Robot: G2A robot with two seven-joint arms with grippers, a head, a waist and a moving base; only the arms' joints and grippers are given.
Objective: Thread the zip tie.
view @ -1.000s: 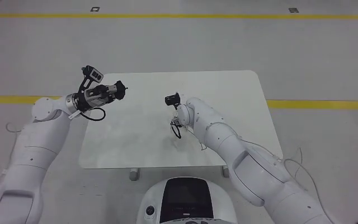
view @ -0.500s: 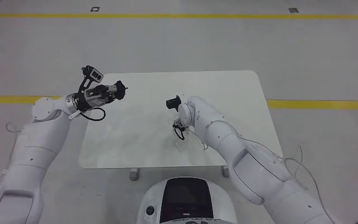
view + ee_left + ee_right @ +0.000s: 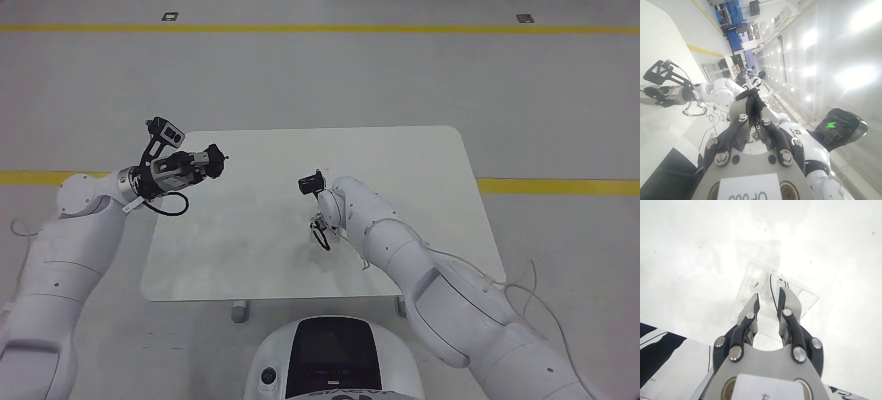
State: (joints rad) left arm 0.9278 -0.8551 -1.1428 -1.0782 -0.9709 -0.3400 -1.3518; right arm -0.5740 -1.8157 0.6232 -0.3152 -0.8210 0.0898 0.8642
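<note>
My right gripper (image 3: 768,292) points straight down at the table (image 3: 400,180) near its middle and is open. A thin black zip tie strap (image 3: 771,289) stands between its fingers, close to one pad. The strap rises from a clear plastic block (image 3: 753,279) lying on the tabletop under the fingers. My left gripper (image 3: 752,94) is held in the air over the table's left corner (image 3: 222,157), pointing toward the right arm. It is shut on a small black piece (image 3: 754,92) that sticks out past its tips. The right gripper (image 3: 653,94) also appears from the side, low over the table.
The white tabletop (image 3: 696,247) around the clear block is bare apart from small dark specks. Grey floor with yellow lines (image 3: 560,186) surrounds the table. The table's front edge (image 3: 250,296) lies close to the right arm.
The right wrist has shifted slightly toward the table's front and right. The left arm has not moved.
</note>
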